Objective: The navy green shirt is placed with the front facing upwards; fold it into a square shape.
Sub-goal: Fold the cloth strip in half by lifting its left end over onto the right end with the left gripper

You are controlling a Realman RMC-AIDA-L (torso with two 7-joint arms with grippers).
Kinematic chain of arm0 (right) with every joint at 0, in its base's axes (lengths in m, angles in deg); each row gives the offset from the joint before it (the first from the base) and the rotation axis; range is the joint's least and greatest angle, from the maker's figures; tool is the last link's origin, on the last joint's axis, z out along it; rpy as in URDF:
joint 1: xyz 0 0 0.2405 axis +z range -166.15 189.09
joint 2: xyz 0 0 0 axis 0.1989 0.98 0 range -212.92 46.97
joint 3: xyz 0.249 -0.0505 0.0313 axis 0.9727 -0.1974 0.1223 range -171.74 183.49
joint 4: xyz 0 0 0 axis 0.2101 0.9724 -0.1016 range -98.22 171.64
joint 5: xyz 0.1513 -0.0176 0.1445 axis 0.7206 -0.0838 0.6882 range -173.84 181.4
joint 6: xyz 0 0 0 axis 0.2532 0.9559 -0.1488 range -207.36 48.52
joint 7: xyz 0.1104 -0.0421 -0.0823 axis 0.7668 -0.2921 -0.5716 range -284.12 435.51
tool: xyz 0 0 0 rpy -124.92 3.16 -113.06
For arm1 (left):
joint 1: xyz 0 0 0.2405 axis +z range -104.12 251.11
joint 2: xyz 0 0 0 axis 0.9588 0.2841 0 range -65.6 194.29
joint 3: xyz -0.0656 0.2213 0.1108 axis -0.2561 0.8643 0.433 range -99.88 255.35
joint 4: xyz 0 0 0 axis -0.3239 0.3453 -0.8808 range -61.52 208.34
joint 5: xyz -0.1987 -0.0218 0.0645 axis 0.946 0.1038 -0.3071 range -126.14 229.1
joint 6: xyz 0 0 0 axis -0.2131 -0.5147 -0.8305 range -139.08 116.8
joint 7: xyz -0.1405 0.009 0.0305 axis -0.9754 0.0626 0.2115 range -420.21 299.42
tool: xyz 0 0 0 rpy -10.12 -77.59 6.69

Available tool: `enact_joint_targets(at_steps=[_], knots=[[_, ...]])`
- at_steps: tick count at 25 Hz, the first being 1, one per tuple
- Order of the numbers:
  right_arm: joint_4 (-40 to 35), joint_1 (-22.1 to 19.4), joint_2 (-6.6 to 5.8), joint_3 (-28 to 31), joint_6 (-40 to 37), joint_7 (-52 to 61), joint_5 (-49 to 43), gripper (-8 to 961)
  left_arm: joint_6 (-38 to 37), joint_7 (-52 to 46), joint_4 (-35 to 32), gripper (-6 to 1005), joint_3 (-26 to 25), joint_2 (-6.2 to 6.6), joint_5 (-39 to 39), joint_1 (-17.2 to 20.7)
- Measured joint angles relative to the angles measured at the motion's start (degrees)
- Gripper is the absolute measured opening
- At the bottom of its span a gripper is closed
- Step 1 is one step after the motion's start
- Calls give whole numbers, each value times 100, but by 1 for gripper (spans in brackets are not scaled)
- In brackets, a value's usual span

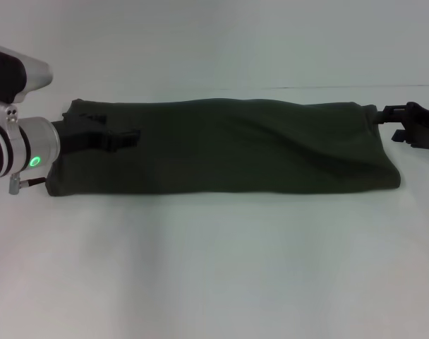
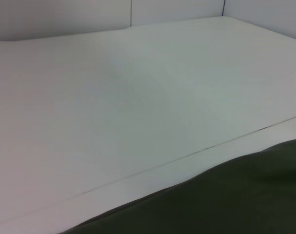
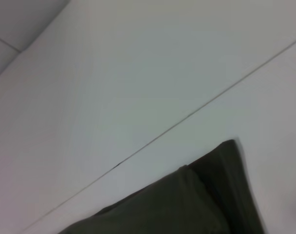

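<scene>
White table filling nearly the whole head view, smooth and bare-looking, evenly lit with a soft shadow band across the near part. Thin dark seam running straight across the tabletop toward its far edge, seen also in the right wrist view. Beyond the far edge, pale grey wall panels with a vertical joint between them, meeting at a corner.

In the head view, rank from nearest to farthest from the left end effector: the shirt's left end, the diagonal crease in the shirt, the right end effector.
1. The navy green shirt, left end: under the left end effector.
2. Diagonal crease: right of middle.
3. Right end effector: at the shirt's far right end.
</scene>
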State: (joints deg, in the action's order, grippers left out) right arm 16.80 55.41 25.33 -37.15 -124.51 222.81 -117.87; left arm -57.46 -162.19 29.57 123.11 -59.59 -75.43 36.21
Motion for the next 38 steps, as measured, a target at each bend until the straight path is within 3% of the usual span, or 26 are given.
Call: enact_joint_targets(at_steps=[8,21,37,38], knots=[[-58,116,18,-40,211,111,-180,608,19,3,14,798,91,-9,22,2],[14,159,458,-182,1027,-60,-192,605,40,3,26,797,93,-8,45,0],[85,209,697,-198,1546,-348,-151,602,56,3,51,797,93,-8,44,-27],[85,211,713,-195,1569,-376,-149,557,57,3,52,797,93,-8,44,-27]])
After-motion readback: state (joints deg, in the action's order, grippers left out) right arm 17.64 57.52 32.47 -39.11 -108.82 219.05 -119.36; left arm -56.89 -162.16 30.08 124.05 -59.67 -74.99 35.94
